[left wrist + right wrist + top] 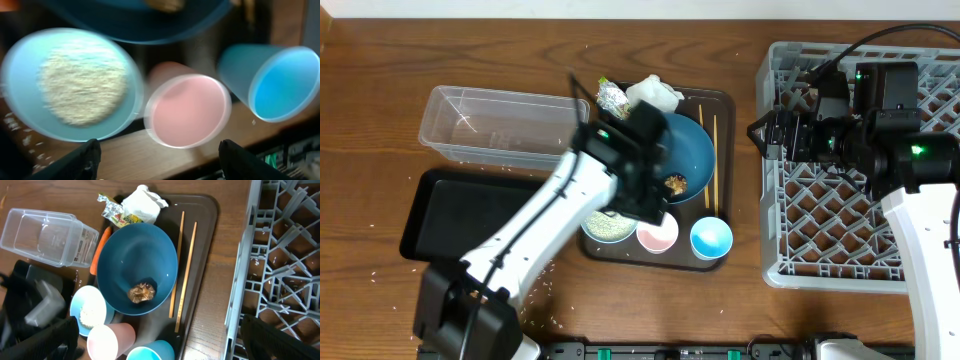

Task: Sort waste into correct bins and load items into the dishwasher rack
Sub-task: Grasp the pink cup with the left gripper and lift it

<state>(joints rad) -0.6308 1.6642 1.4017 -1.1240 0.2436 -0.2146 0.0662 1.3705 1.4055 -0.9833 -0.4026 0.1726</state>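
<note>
1st operator: State of both grippers?
2nd operator: Left gripper point(162, 160) hangs over the front of the dark-brown serving tray point(205, 215), fingers point(82, 160) spread apart with nothing between them; the pink cup point(187, 110) sits just ahead. Right gripper point(760, 137) hovers over the left edge of the dishwasher rack point(860, 240), jaws wide and empty.
1st operator: Location of items and waste?
2nd operator: On the serving tray. The dark-blue dish point(137, 260) holds the brown food lump point(141, 292). The light-blue bowl point(75, 82) with rice, the pink cup and the blue cup point(280, 85) line the front edge. 2 chopsticks point(176, 265) lie right of the dish, the carrot point(98, 250) left of it, the tissue point(142, 202) and wrapper point(116, 214) at the rear. The clear tub point(500, 125) and black tray point(440, 215) stand left of the serving tray
</note>
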